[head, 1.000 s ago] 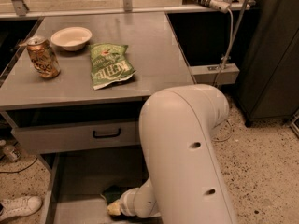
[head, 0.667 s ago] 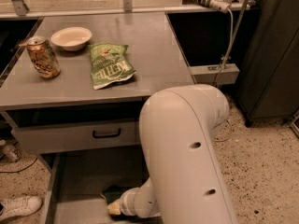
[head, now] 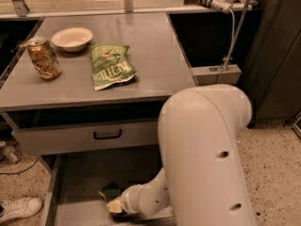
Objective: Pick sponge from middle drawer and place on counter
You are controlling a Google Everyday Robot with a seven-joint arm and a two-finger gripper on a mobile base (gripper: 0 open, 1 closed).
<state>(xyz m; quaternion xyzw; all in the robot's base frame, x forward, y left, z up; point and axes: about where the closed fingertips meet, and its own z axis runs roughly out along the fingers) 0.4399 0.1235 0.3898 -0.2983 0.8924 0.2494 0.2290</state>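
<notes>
The green chip bag (head: pixel 112 66) reads "KETTLE".

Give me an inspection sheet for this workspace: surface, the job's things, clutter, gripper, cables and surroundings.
Surface: broad flat grey counter, matte, with three items on its left half.
Job's things: small sponge, dark green on yellow, held in the gripper inside the open grey metal middle drawer; not yet on the counter.
Clutter: upright tan drink can, white bowl and flat green chip bag, all on the counter.
Gripper: the gripper is down inside the middle drawer holding the sponge, largely hidden by the bulky white arm.
Cables: white cable hangs at the right rear.
Surroundings: speckled floor; white shoe at lower left; closed grey drawer front with black handle above the open drawer.
</notes>
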